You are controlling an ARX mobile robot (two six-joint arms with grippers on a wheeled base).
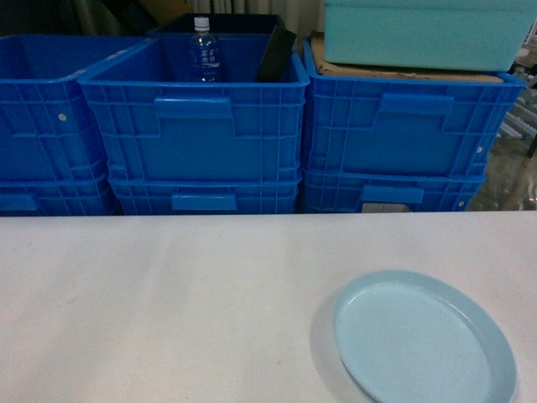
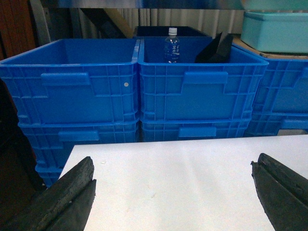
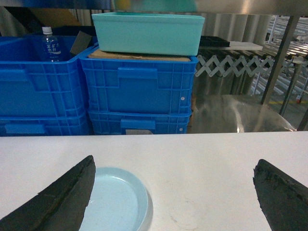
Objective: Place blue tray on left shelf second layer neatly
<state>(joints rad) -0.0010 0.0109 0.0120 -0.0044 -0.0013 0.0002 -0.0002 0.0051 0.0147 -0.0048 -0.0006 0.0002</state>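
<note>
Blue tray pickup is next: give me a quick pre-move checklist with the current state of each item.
1. Blue tray lies flat on the white table, near its front right: ok.
2. Tray holds nothing, nothing on top of it: ok.
3. Right gripper open, fingers spread wide: ok.
4. Right gripper over the tray: not ok, the tray shows beyond its left finger, mostly in the left part of the gap.
5. Left gripper open and apart from the tray: ok.
6. Free space on the left shelf second layer: cannot tell, only stacked blue crates show.
</note>
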